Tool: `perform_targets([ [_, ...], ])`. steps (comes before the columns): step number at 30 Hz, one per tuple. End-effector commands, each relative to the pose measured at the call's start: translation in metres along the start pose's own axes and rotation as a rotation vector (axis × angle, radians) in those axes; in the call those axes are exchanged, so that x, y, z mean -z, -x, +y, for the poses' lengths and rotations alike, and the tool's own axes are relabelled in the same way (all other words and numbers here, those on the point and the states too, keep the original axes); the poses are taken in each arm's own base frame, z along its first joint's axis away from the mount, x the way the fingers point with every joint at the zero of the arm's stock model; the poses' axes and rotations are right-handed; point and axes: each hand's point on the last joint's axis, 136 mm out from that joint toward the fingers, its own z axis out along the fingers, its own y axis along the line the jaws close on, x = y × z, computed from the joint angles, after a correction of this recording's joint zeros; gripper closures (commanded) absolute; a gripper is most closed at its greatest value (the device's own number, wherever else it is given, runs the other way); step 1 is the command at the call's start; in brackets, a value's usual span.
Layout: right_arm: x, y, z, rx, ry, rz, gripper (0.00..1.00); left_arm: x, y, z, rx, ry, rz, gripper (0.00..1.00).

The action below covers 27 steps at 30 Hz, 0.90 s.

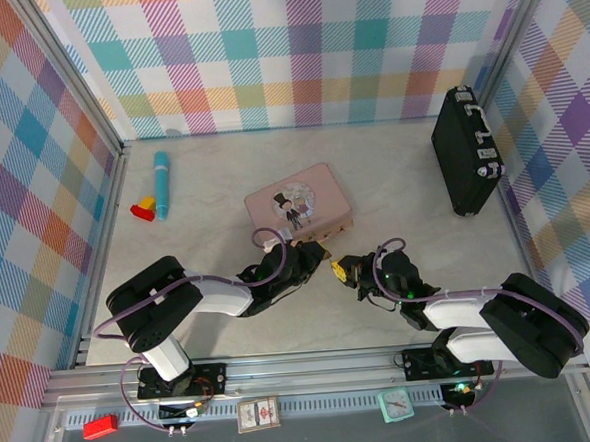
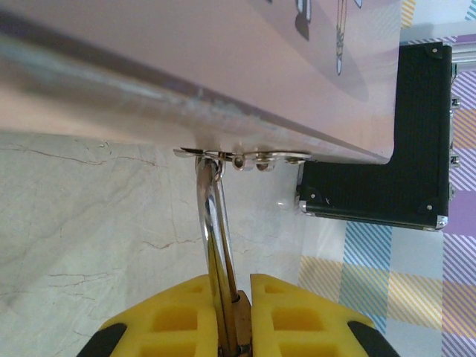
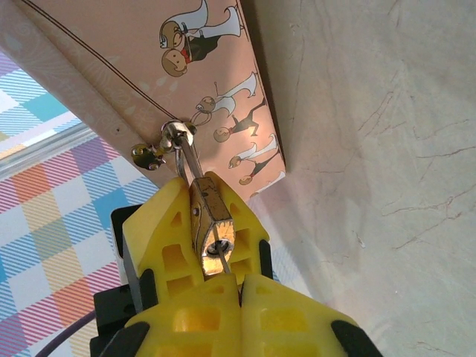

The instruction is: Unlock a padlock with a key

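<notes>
Starting well off to the left of both grippers, a blue tube [image 1: 161, 179] lies on the table [image 1: 404, 204] with a small red and yellow block [image 1: 144, 208] just beside it; the left gripper [image 2: 232, 291] is reached in low at the near edge of the pink tin [image 1: 299, 203], its yellow fingers [image 2: 178, 312] clamped on the padlock [image 2: 216, 245]; the brass body sits pinched between the pads, and the silver shackle runs straight out ahead of the fingertips and passes through the small metal hasp [image 2: 245, 156] on the tin's edge, so the lock hangs from the tin directly in front of this gripper; the tin's pink side spans the view just beyond the hasp.

Facing it from the right, the right gripper [image 3: 239, 288] is nose to nose with the left one, tips nearly touching; its yellow fingers are pressed together on the key [image 3: 223, 262], of which a thin grey shaft shows, running from the slit between the tips into the keyhole in the padlock's end face just ahead; the tin's cartoon figures lie just beyond the lock.

Well away to the right and farther back, a black case [image 1: 466, 150] stands on edge by the chequered wall.
</notes>
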Motion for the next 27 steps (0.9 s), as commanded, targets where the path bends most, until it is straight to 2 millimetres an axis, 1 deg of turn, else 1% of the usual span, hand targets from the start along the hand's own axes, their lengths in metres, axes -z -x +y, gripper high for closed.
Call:
perform_targets([
  [1, -0.006, -0.005, 0.048, 0.074, 0.136, 0.001, 1.0, 0.021, -0.049, -0.098, 0.056, -0.291, 0.196, 1.0],
  [7, -0.007, -0.005, 0.053, 0.085, 0.162, 0.008, 1.0, 0.021, -0.052, -0.098, 0.057, -0.292, 0.2, 1.0],
  [12, -0.011, -0.009, 0.064, 0.088, 0.22, 0.034, 1.0, 0.02, -0.056, -0.101, 0.056, -0.298, 0.211, 1.0],
  [18, -0.016, -0.012, 0.066, 0.079, 0.235, 0.063, 1.0, 0.019, -0.056, -0.098, 0.052, -0.292, 0.208, 1.0],
  [21, -0.015, -0.012, 0.065, 0.068, 0.232, 0.061, 1.0, 0.019, -0.055, -0.094, 0.051, -0.281, 0.201, 1.0],
  [23, -0.015, -0.011, 0.061, 0.07, 0.208, 0.053, 1.0, 0.019, -0.055, -0.092, 0.051, -0.278, 0.199, 1.0],
  [25, -0.014, -0.008, 0.051, 0.052, 0.164, 0.04, 1.0, 0.019, -0.055, -0.092, 0.048, -0.279, 0.198, 1.0],
  [27, -0.012, -0.004, 0.047, 0.035, 0.155, 0.025, 1.0, 0.019, -0.055, -0.091, 0.045, -0.274, 0.198, 1.0],
])
